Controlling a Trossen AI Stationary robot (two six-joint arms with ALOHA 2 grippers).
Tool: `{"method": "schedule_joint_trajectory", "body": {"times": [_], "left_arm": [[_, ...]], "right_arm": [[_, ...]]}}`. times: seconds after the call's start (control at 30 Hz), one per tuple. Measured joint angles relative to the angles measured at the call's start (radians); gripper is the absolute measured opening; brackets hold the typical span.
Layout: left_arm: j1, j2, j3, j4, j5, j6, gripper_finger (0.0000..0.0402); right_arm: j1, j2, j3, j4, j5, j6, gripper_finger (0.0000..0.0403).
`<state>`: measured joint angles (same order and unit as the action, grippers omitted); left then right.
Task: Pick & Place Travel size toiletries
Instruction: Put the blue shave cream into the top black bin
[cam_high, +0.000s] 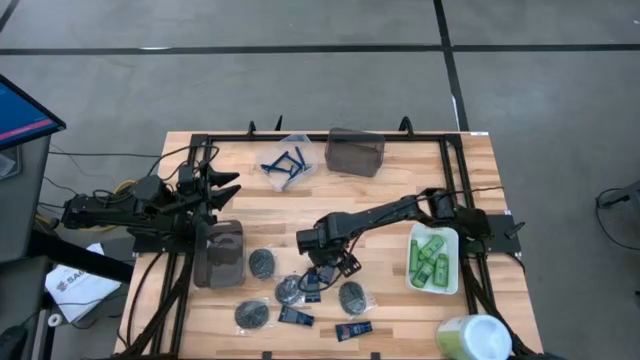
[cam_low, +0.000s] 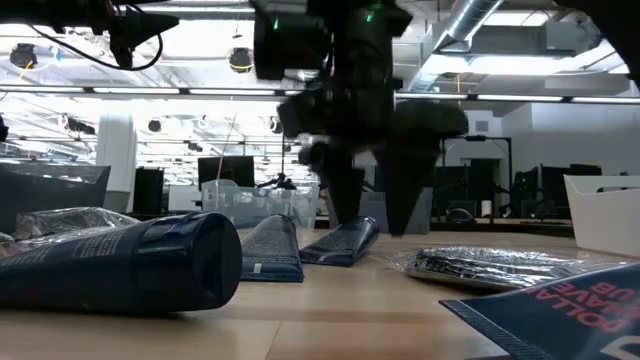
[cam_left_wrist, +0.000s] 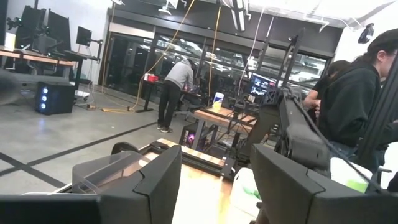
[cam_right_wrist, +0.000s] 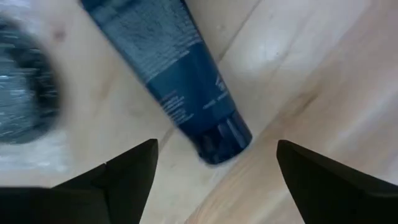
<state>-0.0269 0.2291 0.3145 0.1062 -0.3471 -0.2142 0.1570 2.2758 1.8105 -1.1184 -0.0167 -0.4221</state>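
Observation:
My right gripper (cam_high: 341, 265) (cam_right_wrist: 216, 144) is open and hovers low over the middle of the table, its fingers on either side of the cap end of a dark navy tube (cam_right_wrist: 168, 74) that lies flat on the wood. A dark disc in clear wrap (cam_right_wrist: 25, 93) lies beside the tube. More discs (cam_high: 263, 262) (cam_high: 355, 297) and navy tubes (cam_high: 296, 317) (cam_high: 353, 328) lie near the table's near edge. The low view shows the fingers (cam_low: 345, 205) just above the tubes (cam_low: 345, 240). My left gripper (cam_high: 225, 190) (cam_left_wrist: 214, 186) waits, open, at the table's left.
A white tray (cam_high: 452, 240) at the right holds green mini bottles (cam_high: 430, 258). A clear bin (cam_high: 287, 165) with blue razors and a grey bin (cam_high: 355, 152) stand at the far edge, another grey bin (cam_high: 218, 255) at the left. A white-topped tub (cam_high: 470, 338) is at the near right corner. People stand beyond the table.

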Motion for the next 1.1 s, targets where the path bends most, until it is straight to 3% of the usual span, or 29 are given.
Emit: {"method": "schedule_joint_trajectory", "body": {"times": [0.4,0.6,0.9,1.1], "left_arm": [[0.000,0.001,0.001,-0.001,-0.002,0.000,0.0191],[0.000,0.001,0.001,-0.001,-0.002,0.000,0.0191],[0.000,0.001,0.001,-0.001,-0.003,0.000,0.0191],[0.000,0.001,0.001,0.000,-0.004,0.000,0.0191]], "right_arm": [[0.012,0.032,0.001,0.063,0.026,-0.008,0.0297],[0.012,0.033,0.001,0.065,0.025,-0.026,0.0249],[0.011,0.033,0.002,0.066,0.018,-0.023,0.0132],[0.011,0.033,0.002,0.063,0.018,-0.021,0.0126]]}}
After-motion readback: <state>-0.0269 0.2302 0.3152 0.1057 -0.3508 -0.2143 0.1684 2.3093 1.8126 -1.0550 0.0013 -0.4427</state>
